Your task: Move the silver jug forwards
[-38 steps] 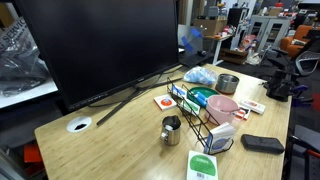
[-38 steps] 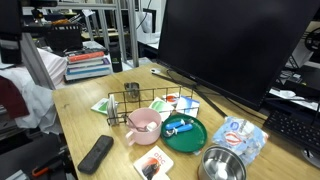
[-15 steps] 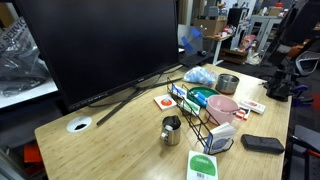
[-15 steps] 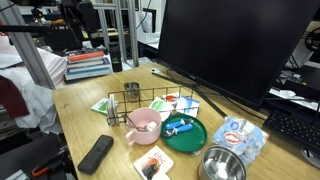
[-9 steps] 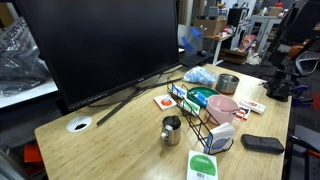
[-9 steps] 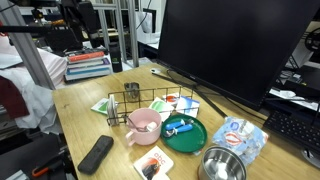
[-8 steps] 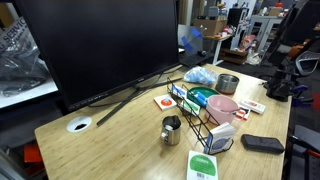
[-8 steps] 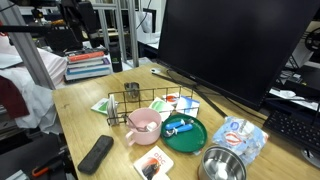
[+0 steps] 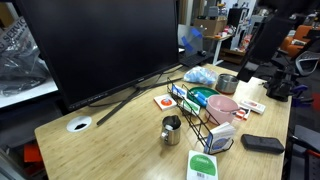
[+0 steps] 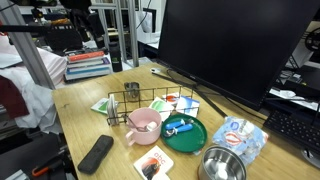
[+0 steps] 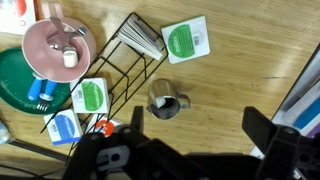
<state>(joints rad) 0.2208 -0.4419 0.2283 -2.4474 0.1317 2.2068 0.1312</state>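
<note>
The silver jug (image 11: 165,100) is a small shiny steel pitcher with a side handle. It stands upright on the wooden table next to a black wire rack (image 11: 125,70). It shows in both exterior views (image 9: 171,130) (image 10: 131,92). My gripper (image 11: 197,126) is open and empty, high above the table, with the jug just beside its left finger in the wrist view. In an exterior view the dark arm (image 9: 262,40) hangs over the far right of the table, away from the jug.
A pink bowl (image 11: 58,48) and a green plate (image 11: 18,88) lie beside the rack. Green-labelled cards (image 11: 187,40) lie on the wood. A low round silver tin (image 9: 228,83), a black remote (image 9: 262,144) and a large monitor (image 9: 100,45) share the table.
The arm has swung in over the right end of the table in an exterior view, where it was further off before. The jug and the other objects have not moved.
</note>
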